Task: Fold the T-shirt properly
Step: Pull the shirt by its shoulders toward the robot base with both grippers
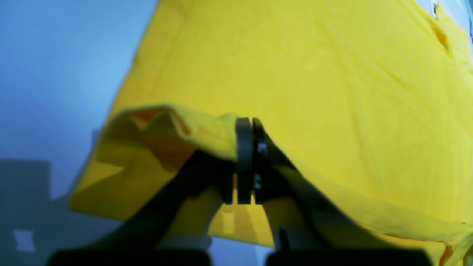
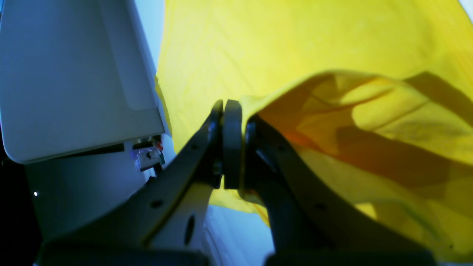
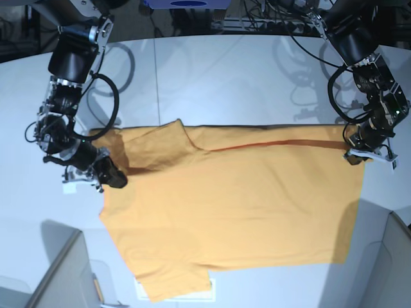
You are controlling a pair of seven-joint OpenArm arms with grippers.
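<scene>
Now the left gripper (image 3: 355,153) and right gripper (image 3: 117,180) each pinch the T-shirt's (image 3: 244,205) lifted far edge above the table (image 3: 212,77).

The right gripper (image 2: 232,144) fills the lower middle of the right wrist view, its dark jaws pressed together with a thin edge of the T-shirt (image 2: 281,48) pinched between the pads. From that pinch the yellow cloth rises and spreads across the upper and right parts of the frame. To the right of the jaws it bunches into a loose, lifted fold (image 2: 384,122) with darker orange shadows in its hollows. Further up, the fabric lies smoother, with faint creases. On the left stands a large pale grey housing (image 2: 74,74), with small fittings and a bit of wiring under its lower edge. Below the gripper a strip of the pale bench (image 2: 236,232) shows.
</scene>
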